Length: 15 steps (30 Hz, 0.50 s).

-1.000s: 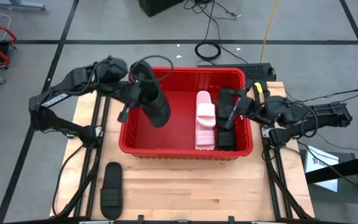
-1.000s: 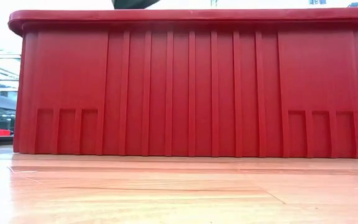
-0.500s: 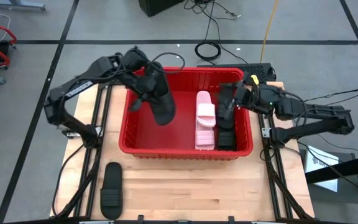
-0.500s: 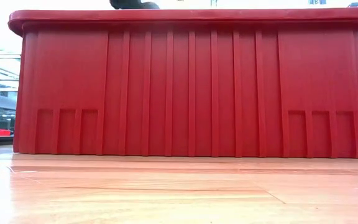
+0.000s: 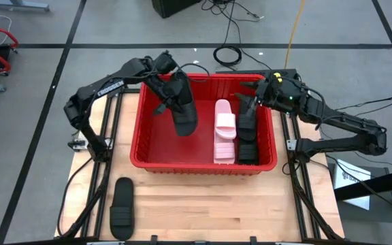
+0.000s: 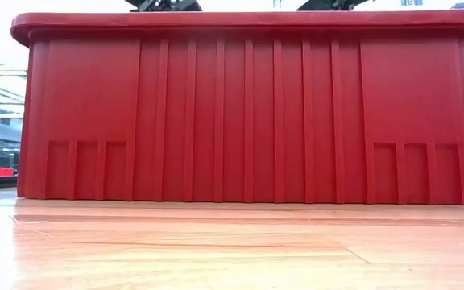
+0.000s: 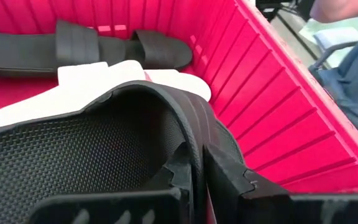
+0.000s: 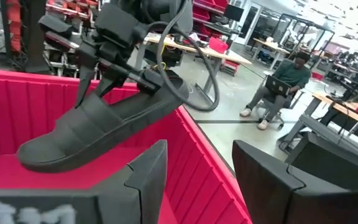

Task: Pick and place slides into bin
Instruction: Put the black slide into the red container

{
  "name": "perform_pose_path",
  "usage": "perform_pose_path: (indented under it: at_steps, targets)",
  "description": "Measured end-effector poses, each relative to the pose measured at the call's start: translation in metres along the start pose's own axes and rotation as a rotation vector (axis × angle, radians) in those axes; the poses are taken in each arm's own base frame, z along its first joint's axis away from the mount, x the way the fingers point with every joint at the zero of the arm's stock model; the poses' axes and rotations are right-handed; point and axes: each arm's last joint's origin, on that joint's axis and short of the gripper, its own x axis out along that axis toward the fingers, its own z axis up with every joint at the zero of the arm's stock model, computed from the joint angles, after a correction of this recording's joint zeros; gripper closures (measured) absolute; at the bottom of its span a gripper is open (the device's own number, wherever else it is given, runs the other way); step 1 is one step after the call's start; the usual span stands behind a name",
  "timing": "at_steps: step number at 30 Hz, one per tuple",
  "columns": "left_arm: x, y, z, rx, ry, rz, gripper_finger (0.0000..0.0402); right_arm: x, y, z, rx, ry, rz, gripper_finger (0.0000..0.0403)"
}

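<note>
Holding a black slide [image 5: 182, 112] above the red bin [image 5: 203, 165], my left gripper [image 5: 163, 87] is clamped together on the sandal's strap near the middle; the left wrist view shows my fingers [image 7: 225, 177] pinching the edge of the ribbed strap. The slide hangs over the bin's left half, clear of the floor. Its long axis runs from the bin's far wall toward the near wall, tilted, with the heel end high toward the far wall and the toe end drooping lower toward the middle. In the right wrist view the sole faces down and the strap up. I judge the sandal light and rubbery: it holds its shape from a single edge pinch, so stiff enough to carry, yet soft enough to flex and swing. The textured footbed should give grip; the strap or the sole edge beside it looks the soundest place to hold. Already lying in the bin are a pale pink slide [image 5: 224, 131] near the middle and black slides [image 5: 247, 133] along the right wall, all lengthwise far to near. One more black slide [image 5: 122, 207] lies on the table near its front left corner, also lengthwise. My right gripper [image 5: 260, 95] hovers over the bin's far right corner, fingers apart and empty.
</note>
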Motion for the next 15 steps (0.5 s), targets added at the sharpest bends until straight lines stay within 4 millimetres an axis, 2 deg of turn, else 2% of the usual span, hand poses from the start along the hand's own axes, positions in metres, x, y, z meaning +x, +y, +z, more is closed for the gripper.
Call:
perform_pose_path:
  at_steps: [10,15]
  targets:
    - [0.036,0.03,-0.017,-0.04,0.023,-0.09,0.0371,0.014,-0.001,-0.008,-0.029,0.052,-0.007,0.0232]
    - [0.051,0.044,-0.021,-0.031,0.003,-0.11,0.0371,0.015,-0.001,-0.008,-0.032,0.055,-0.006,0.0232]
